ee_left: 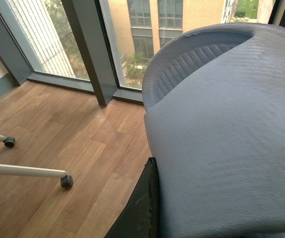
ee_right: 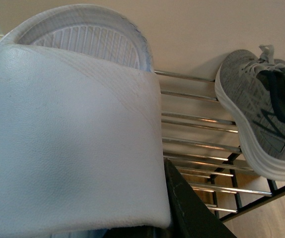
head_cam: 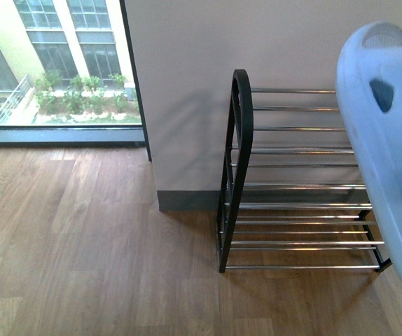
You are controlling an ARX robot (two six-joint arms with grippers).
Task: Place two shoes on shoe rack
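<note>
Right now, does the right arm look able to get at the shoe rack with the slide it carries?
Probably yes: the white slide hangs close above the shoe rack, and bare bars lie free beside the grey sneaker already resting there.

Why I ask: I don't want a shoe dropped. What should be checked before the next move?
1. Rack upright against the wall: ok.
2. Free bars on its top shelf beside the grey sneaker: ok.
3. Right slipper raised close to the rack: ok.
4. Right gripper holding it firmly: jaws hidden, cannot tell.
5. Left slipper close to the rack: not ok; only floor and window show beyond it.
6. Left gripper holding it firmly: cannot tell.
</note>
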